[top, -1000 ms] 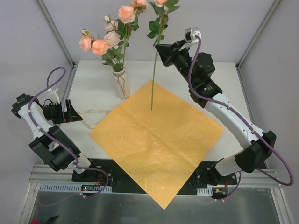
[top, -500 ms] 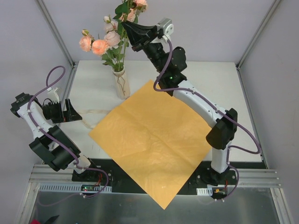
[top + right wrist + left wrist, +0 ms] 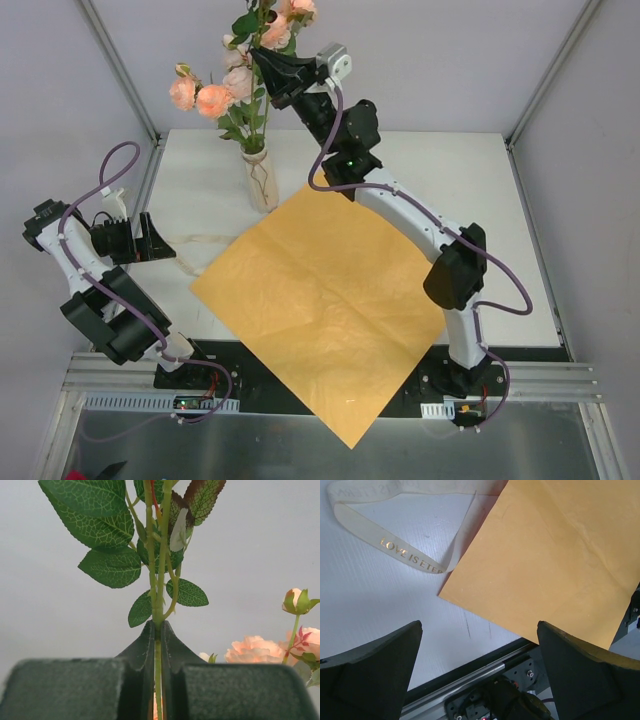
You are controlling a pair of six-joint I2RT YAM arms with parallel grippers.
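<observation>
My right gripper [image 3: 262, 62] [image 3: 156, 626] is shut on a green rose stem [image 3: 156, 600] and holds it upright, leaves [image 3: 97, 517] just above the fingertips. It hangs high at the back, right beside the pink roses [image 3: 212, 98] that stand in a glass vase [image 3: 262, 180]. An orange paper sheet [image 3: 335, 300] lies as a diamond on the white table [image 3: 470, 170]. My left gripper [image 3: 150, 240] [image 3: 479, 627] is open and empty at the table's left, near the paper's left corner [image 3: 545, 565]. Next to it lies a translucent ribbon [image 3: 410, 557] with gold lettering.
Pink blooms [image 3: 255, 650] and a bud [image 3: 296, 600] show to the right of my right fingers. The ribbon [image 3: 200, 240] runs from the left gripper toward the paper. Frame posts [image 3: 120, 70] rise at the back corners. A metal rail [image 3: 470, 677] edges the table's near side.
My right arm has swung left and back with the stem, from over the paper's far corner to beside the bouquet in the vase. The left arm has stayed still.
</observation>
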